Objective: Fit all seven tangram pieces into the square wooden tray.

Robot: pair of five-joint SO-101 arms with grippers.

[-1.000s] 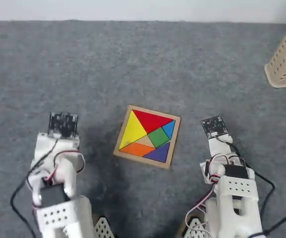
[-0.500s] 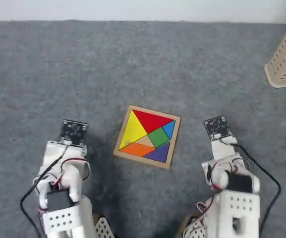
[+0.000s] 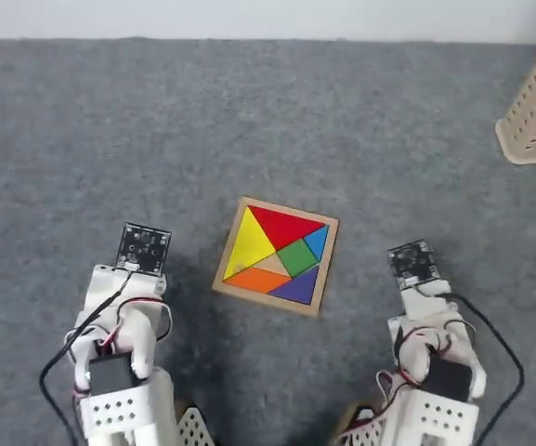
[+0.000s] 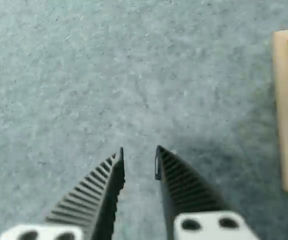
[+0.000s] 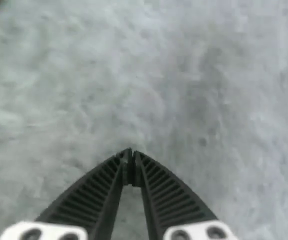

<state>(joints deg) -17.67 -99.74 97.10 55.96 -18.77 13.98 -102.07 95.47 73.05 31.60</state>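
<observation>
The square wooden tray lies turned at an angle in the middle of the grey desk, between the two arms. Its square looks filled: red triangle, yellow triangle, green square, blue piece, orange piece, purple piece and a small tan triangle sit flush, with no gap that I can make out. I judge the fitting done and the step in hand to be the retreat to rest. The next move calls for little beyond keeping both arms away from the tray so nothing is nudged out.

The left fingers stand a narrow gap apart, holding nothing, over bare desk with the tray's rim off to one side. The right fingers are pressed together, tips touching, also empty, above bare desk.

Compared with a second ago, the right arm has drawn back toward its base and sits farther from the tray, while the left has shifted a little nearer to it; the tray and its pieces have not shifted.
</observation>
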